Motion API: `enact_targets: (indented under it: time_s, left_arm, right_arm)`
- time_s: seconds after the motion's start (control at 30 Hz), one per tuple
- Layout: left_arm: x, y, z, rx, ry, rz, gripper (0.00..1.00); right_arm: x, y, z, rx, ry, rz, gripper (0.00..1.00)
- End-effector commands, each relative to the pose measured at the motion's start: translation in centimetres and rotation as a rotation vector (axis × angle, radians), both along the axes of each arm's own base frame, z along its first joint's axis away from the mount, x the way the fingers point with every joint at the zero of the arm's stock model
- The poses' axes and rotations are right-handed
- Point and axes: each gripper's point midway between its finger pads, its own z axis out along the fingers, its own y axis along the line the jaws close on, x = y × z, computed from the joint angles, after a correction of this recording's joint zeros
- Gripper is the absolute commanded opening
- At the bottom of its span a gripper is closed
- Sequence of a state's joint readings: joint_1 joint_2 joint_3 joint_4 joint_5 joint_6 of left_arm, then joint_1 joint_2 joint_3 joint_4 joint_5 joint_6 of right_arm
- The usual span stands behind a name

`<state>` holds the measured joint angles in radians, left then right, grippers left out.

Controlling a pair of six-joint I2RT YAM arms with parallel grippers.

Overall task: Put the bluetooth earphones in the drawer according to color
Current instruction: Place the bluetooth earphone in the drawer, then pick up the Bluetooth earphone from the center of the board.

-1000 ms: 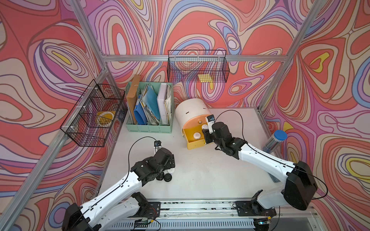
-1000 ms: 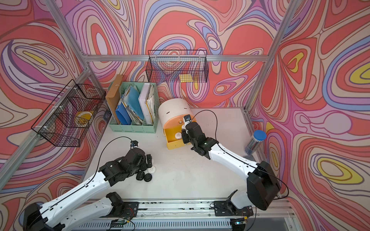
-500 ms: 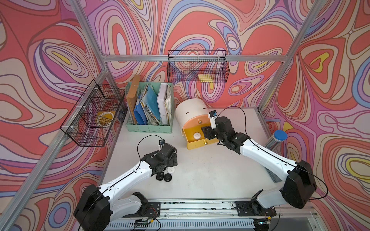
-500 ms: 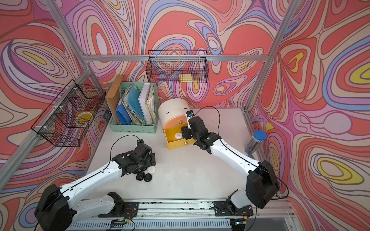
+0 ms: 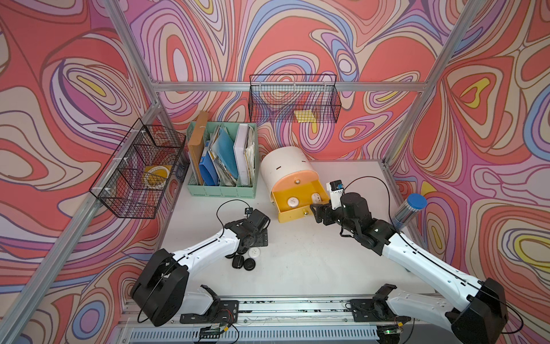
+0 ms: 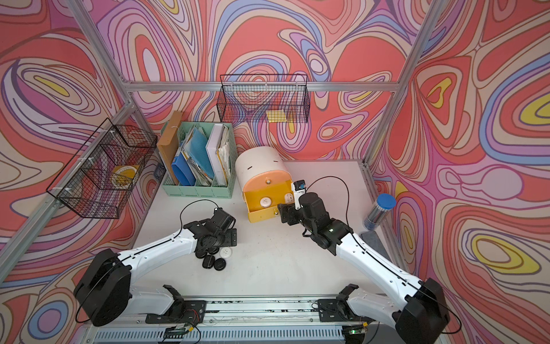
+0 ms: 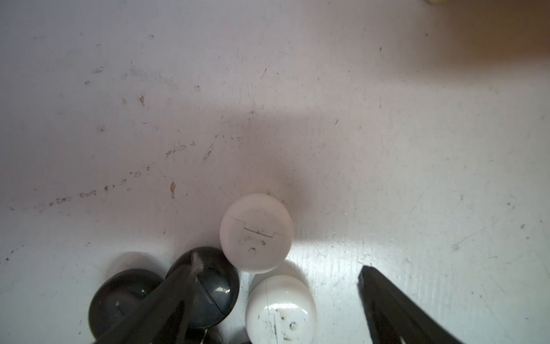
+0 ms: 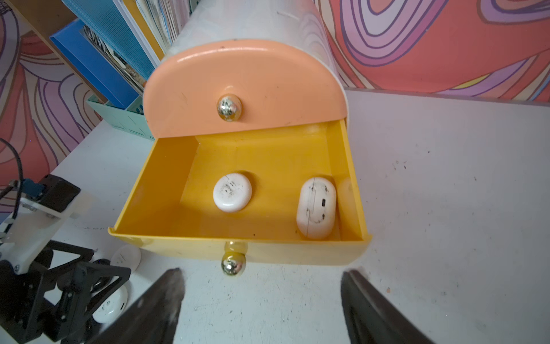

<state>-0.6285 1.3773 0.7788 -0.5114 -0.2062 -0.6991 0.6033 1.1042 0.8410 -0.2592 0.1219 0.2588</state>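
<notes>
1. Right gripper (image 8: 262, 277): jaws wide apart with nothing between them, still drawing back from the yellow drawer (image 8: 352, 178). My read is that it's moving clear of the tray mouth
2. Left gripper (image 7: 276, 265): also spread and empty, low over the loose pile on the table (image 5: 297, 268). One finger overlaps a black case (image 7: 208, 286) in the wrist view, and the other is apart from the nearest white case (image 7: 256, 233). It looks lined up to straddle a white one, so that's probably the next pick
3. The yellow drawer is pulled out of the chest (image 5: 285, 166), and the peach drawer (image 8: 244, 86) above it is shut. The open tray is the landing zone, and the contents say white goes in yellow
4. Inside are a round white case (image 8: 232, 192), flat mid-floor, and an oblong white case (image 8: 316, 207) just beside the side wall with its seam and charge port facing up. It may be on edge, can't confirm. The two are apart
5. On the table, the black cases (image 5: 244, 263) are clustered and touching, with white ones alongside (image 5: 254, 252). I see no lilac in any view
6. Materials: the cases are smooth, glossy, pebble-shaped plastic, the white ones scuffed and grimy. With no flats to grab, a pinch off-centre will likely squirt them out
7. The drawer is thin moulded plastic with a curved front lip, and the knob is a shiny gold ball. The chest has a white barrel top, and the tabletop is matte white and scratched
</notes>
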Motion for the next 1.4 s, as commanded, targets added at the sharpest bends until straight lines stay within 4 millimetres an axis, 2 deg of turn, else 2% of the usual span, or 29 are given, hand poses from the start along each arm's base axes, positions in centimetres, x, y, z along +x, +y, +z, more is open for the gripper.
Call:
enact_targets:
  time_s: [0.0, 0.37, 0.93, 1.37]
  left_arm:
    - [0.4, -0.2, -0.5, 0.003, 0.008, -0.009, 0.81]
    - [-0.2, 0.4, -2.8, 0.044, 0.057, 0.005, 0.73]
    - [-0.6, 0.8, -4.4, 0.079, 0.094, 0.011, 0.71]
    - [0.4, 0.7, -4.9, 0.118, 0.093, 0.004, 0.71]
  right_arm:
    - [-0.9, -0.7, -1.2, 0.024, 0.034, -0.019, 0.84]
    - [-2.3, -1.1, -3.2, 0.031, 0.074, -0.007, 0.83]
    - [-2.8, -1.0, -3.9, 0.044, 0.085, 0.004, 0.82]
    - [-3.3, -1.3, -4.3, 0.051, 0.09, 0.003, 0.82]
